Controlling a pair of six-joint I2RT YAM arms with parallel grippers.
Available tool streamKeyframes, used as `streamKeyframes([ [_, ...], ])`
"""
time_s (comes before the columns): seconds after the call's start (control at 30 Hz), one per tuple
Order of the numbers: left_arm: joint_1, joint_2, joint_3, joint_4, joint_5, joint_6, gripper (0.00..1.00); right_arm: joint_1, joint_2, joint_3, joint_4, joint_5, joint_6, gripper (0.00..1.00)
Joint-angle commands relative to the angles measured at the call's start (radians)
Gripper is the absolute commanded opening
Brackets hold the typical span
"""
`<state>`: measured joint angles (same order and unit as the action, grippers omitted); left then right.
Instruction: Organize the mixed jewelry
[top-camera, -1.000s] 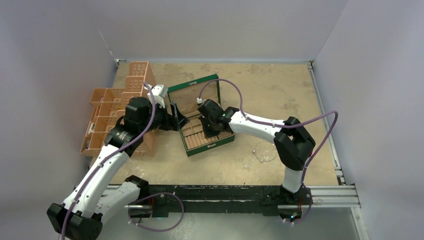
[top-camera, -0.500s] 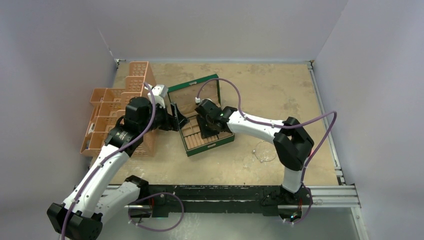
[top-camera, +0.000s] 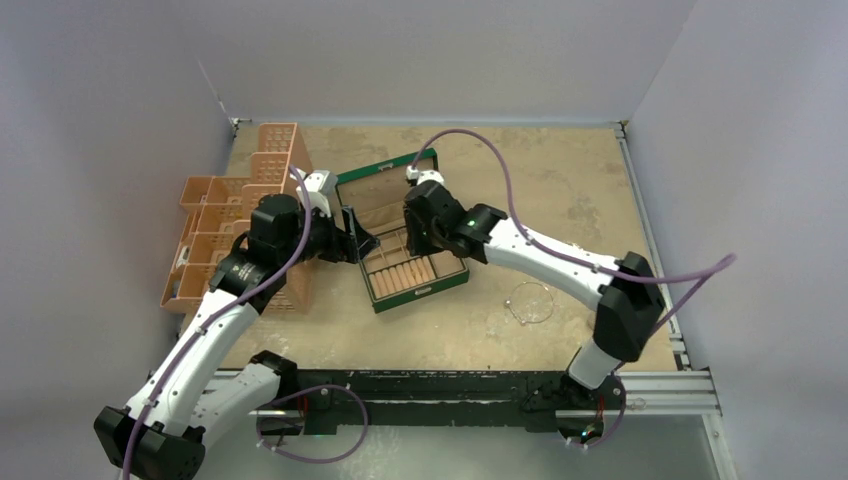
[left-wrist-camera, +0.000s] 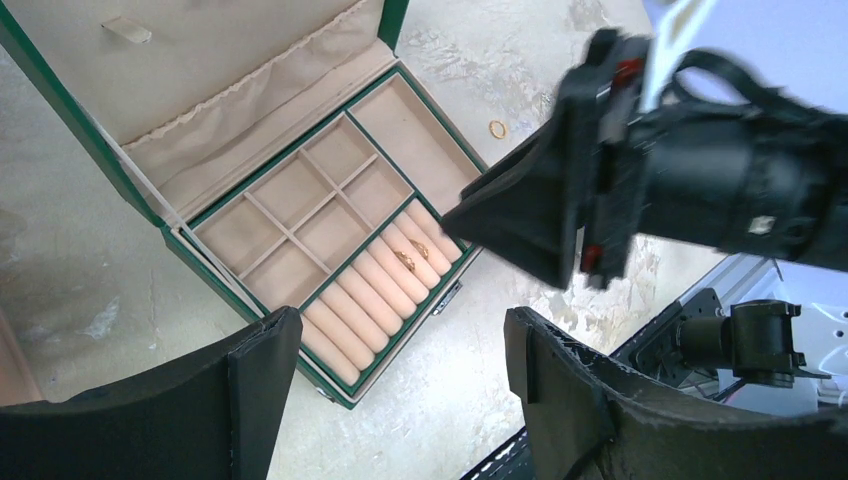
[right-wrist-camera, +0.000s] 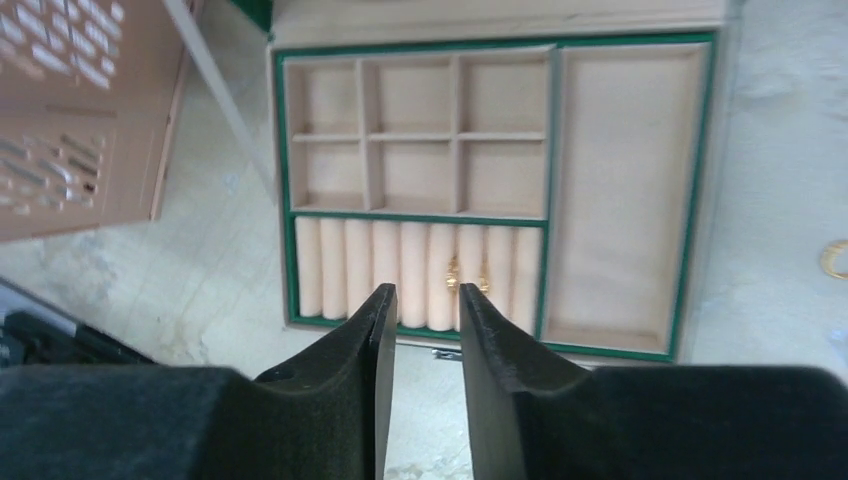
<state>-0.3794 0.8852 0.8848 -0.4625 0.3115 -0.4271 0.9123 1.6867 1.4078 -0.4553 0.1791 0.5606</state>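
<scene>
Thin gold rings (right-wrist-camera: 452, 271) are lodged in velvety tan rolls (right-wrist-camera: 350, 265) at six o'clock; left end effector (left-wrist-camera: 398, 328) and right end effector (right-wrist-camera: 425, 293) are parted.

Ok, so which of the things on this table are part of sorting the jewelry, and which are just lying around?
Part of the job:
- two gold rings, in the ring rolls
- loose gold ring, on the table
- silver wire hoop, on the table
- green jewelry box, open

Just lying about:
- orange baskets, at the left
</scene>
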Motion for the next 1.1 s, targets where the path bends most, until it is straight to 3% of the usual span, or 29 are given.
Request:
streamKeyframes([
  [0.0, 0.01, -0.032, -0.009, 0.065, 0.029, -0.004, 0.74, -0.053, -0.134, -0.071, 0.051, 0.208, 0.061, 0.3],
  [0.2, 0.01, -0.04, -0.014, 0.093, 0.081, 0.002, 0.75, -0.281, -0.231, -0.252, 0.138, 0.207, 0.139, 0.33],
  [0.37, 0.011, -0.059, -0.018, 0.094, 0.076, 0.003, 0.75, -0.368, -0.173, -0.291, 0.146, 0.179, 0.132, 0.35],
  [0.57, 0.011, -0.056, -0.021, 0.093, 0.082, 0.002, 0.75, -0.395, -0.047, -0.277, 0.128, 0.158, 0.115, 0.35],
  [1.07, 0.011, -0.067, -0.021, 0.085, 0.076, 0.002, 0.75, -0.396, 0.09, -0.255, 0.098, 0.235, 0.124, 0.25],
])
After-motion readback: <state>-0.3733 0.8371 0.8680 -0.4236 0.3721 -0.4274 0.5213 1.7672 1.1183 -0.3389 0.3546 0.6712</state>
